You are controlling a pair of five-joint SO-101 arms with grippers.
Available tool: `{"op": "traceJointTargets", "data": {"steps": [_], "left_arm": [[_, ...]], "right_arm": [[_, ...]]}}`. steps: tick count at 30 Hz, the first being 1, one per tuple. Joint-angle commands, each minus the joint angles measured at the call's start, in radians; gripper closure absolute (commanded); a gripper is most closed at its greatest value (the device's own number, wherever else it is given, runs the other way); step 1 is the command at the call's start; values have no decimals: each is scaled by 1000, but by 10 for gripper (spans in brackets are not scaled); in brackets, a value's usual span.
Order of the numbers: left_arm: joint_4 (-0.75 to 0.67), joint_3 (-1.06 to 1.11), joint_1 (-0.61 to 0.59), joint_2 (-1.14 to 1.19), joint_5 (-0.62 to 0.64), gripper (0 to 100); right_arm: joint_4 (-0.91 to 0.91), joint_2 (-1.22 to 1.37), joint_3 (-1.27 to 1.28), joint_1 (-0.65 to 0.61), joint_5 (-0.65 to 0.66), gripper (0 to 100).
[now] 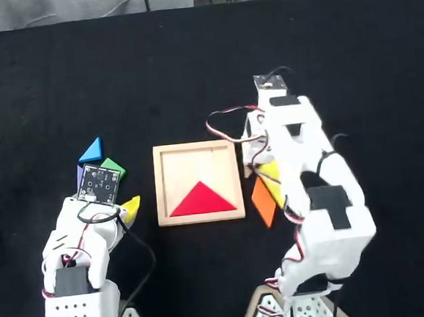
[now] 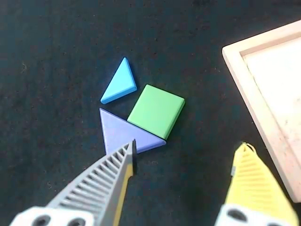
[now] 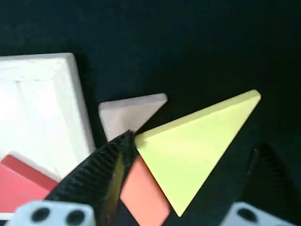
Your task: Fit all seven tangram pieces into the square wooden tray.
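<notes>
Square wooden tray (image 1: pixel 195 146) mid-table, one red triangle piece (image 1: pixel 201 200) lying inside it.
On the right arm's side, just off the tray, a large yellow triangle (image 3: pixel 188 150) lies beside an orange flat piece (image 3: pixel 143 193) and a pale triangle (image 3: pixel 129 113). The right gripper (image 3: pixel 194 141) is spread astride the yellow one. On the other side, a blue triangle (image 2: pixel 120 82), green square (image 2: pixel 156 110) and purple triangle (image 2: pixel 122 132) cluster below the left gripper (image 2: pixel 188 145), its fingers apart.

Count on tabletop (image 1: pixel 190 72).
Wooden tray (image 1: pixel 195 146): 1.
Tangram pieces: 7.
- Triangles, 5: red triangle (image 1: pixel 200 200), blue triangle (image 2: pixel 120 82), purple triangle (image 2: pixel 123 132), yellow triangle (image 3: pixel 195 148), pale triangle (image 3: pixel 131 110).
- Squares, 1: green square (image 2: pixel 156 110).
- Orange piece (image 1: pixel 262 202): 1, partly hidden.

In tray: 1. Outside: 3 at its 9 o'clock, 3 at its 3 o'clock.
Hands, 2: left hand (image 2: pixel 188 146), right hand (image 3: pixel 194 141).
</notes>
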Motion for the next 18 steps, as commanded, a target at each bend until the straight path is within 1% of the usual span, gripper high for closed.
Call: {"op": "traceJointTargets", "data": {"steps": [1, 4, 12, 14, 18], "left_arm": [[8, 18, -7, -14, -6, 668], [8, 18, -7, -14, -6, 668], [6, 18, -7, -15, -6, 668], [5, 18, -7, -15, -6, 668], [5, 18, -7, -15, -6, 668]], "right_arm": [[78, 97, -105, 34, 0, 620], [126, 147, -157, 31, 0, 620], [121, 125, -143, 46, 0, 632], [121, 124, -143, 49, 0, 690], [121, 124, -147, 66, 0, 864]]}}
